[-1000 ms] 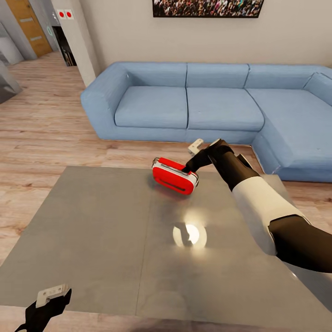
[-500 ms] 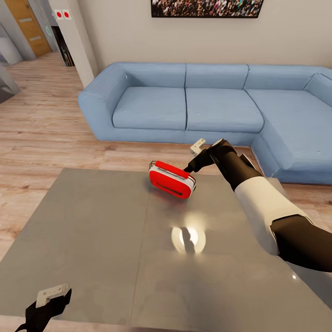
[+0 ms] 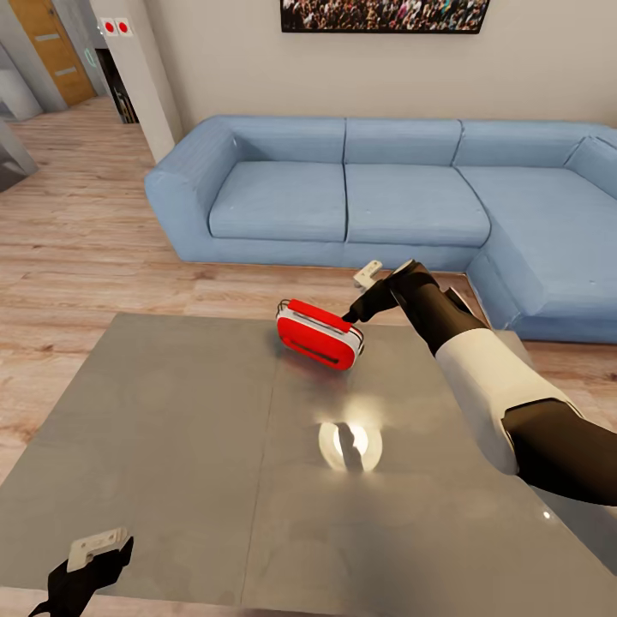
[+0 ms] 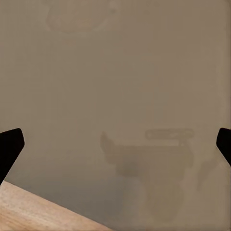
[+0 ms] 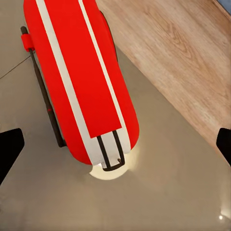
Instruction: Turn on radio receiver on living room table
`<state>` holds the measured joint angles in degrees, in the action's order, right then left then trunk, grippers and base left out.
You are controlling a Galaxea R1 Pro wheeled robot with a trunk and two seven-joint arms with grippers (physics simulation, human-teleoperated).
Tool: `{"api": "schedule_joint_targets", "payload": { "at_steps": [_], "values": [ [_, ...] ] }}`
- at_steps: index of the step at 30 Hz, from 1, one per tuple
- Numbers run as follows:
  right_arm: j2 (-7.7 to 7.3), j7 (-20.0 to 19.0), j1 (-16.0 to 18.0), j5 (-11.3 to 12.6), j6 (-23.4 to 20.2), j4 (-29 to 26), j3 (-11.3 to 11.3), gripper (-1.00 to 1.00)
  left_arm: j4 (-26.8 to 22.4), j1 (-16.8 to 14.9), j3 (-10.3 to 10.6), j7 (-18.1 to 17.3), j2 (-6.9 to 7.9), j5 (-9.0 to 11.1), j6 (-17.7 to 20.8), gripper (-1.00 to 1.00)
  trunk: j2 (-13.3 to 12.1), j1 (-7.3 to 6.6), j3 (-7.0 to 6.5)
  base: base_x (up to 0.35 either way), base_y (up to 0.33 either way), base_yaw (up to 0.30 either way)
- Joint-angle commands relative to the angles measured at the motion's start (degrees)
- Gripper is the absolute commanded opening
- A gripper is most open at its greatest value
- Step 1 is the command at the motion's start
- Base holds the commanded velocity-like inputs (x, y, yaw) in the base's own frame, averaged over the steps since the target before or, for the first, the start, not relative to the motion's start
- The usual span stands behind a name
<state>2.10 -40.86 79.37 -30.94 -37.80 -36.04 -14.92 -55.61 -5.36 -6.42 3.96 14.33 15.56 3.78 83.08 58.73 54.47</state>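
The living room (image 3: 94, 231) is stretching out with its light wood plank floor, beige walls and a framed crowd picture (image 3: 386, 14) hanging on the far wall. A blue L-shaped sofa (image 3: 343, 197) is sitting along that wall and wrapping round to the right. In front of it the big grey worktop (image 3: 171, 446) is taking up the near half of the scene, its glossy top throwing back a round spot of light near the middle. The right arm (image 3: 497, 394), white and black, is reaching from the near right across the worktop toward its far edge. The radio receiver (image 3: 318, 334) is standing upright on the worktop near that far edge, a little right of centre, its red body and white trim facing up. The right claw (image 3: 353, 313) is hovering at the radio's right end, just beside or touching it, I cannot tell which; in the right wrist view its two dark fingertips (image 5: 9, 149) are standing wide apart with the radio between and beyond them. The left claw (image 3: 90, 561) is hanging at the near left corner, over the worktop's near edge, and in the left wrist view its fingertips (image 4: 10, 144) are spread wide over bare grey surface.
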Motion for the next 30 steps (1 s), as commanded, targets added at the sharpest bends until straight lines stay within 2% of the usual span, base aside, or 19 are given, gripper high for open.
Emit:
{"api": "schedule_joint_targets", "payload": {
  "at_steps": [1,30],
  "values": [
    [0.00,0.0,0.0,0.0,0.0,0.0,0.0,1.00,0.0,0.0,0.0,0.0,0.00,0.0,0.0,1.00,0.0,0.00,0.00,0.000,0.000,0.000],
    [0.04,0.0,0.0,0.0,-0.1,0.0,0.0,1.00,0.0,0.0,0.0,0.0,0.00,0.0,0.0,1.00,0.0,0.00,0.25,0.000,0.000,0.007]
  ]
}}
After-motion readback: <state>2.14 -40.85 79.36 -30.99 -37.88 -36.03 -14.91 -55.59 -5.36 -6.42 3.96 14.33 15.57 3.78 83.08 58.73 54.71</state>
